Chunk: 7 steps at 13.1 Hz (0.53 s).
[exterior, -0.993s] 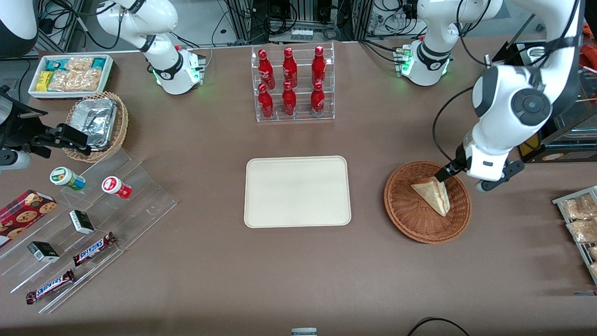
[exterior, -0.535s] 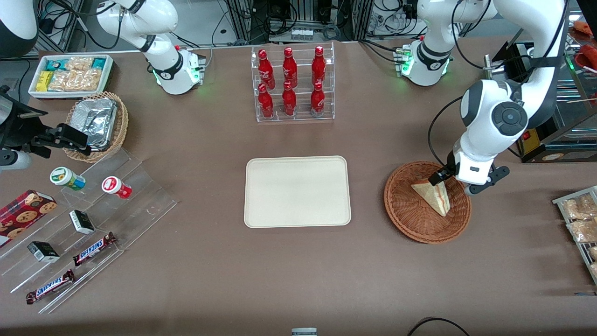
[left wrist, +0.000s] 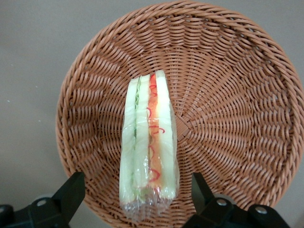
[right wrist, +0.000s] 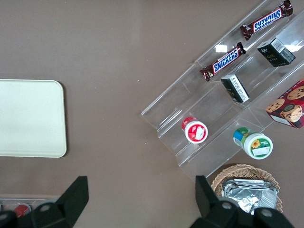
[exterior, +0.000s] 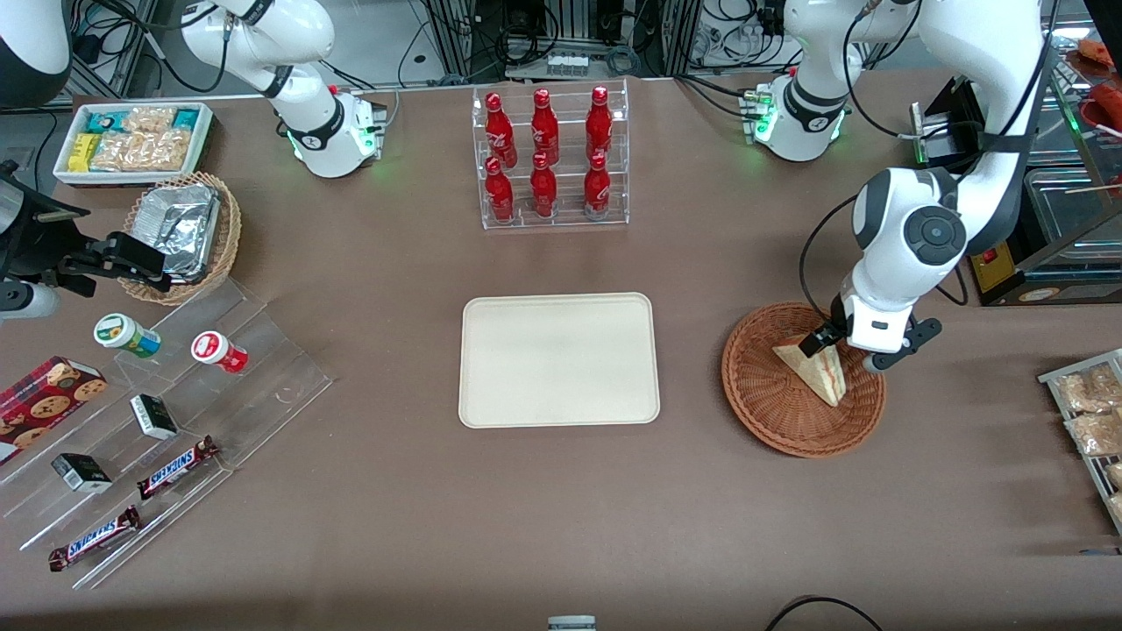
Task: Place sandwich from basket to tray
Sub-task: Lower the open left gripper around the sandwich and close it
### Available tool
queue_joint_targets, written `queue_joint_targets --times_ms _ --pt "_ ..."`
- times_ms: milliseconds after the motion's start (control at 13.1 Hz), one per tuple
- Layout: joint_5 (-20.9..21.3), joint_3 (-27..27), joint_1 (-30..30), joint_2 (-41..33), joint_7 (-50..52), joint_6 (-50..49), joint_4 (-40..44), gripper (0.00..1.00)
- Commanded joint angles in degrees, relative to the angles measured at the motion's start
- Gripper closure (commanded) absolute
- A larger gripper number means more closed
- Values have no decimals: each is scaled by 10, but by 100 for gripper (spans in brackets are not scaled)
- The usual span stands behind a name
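Observation:
The sandwich, a plastic-wrapped white wedge with red and green filling, lies in the reddish-brown wicker basket toward the working arm's end of the table. My gripper hangs over the part of the basket farther from the front camera, above the sandwich's thick end. In the wrist view the sandwich lies between my two dark fingers, which stand wide apart on either side without touching it; the gripper is open. The basket fills that view. The cream tray lies bare at the table's middle.
A clear rack of red bottles stands farther from the front camera than the tray. A wire rack of snack bags sits at the working arm's table edge. Toward the parked arm's end are tiered acrylic shelves and a foil-filled basket.
The gripper has come down and shifted toward the tray, staying over the sandwich's thick end. The sandwich has not moved.

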State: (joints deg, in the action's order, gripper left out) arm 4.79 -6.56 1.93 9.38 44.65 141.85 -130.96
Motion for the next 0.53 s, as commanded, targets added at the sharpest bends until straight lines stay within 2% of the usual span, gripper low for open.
queue_joint_targets --times_ms 0,153,229,306,458 --pt "12 -1 -2 4 50 45 -24 29" --pt "12 -1 -2 2 75 47 -25 76" --pt "12 -1 -2 -1 75 46 -25 95" --pt "13 -2 -1 -2 72 44 -25 100" --pt "13 -3 -1 -8 69 39 -22 100"
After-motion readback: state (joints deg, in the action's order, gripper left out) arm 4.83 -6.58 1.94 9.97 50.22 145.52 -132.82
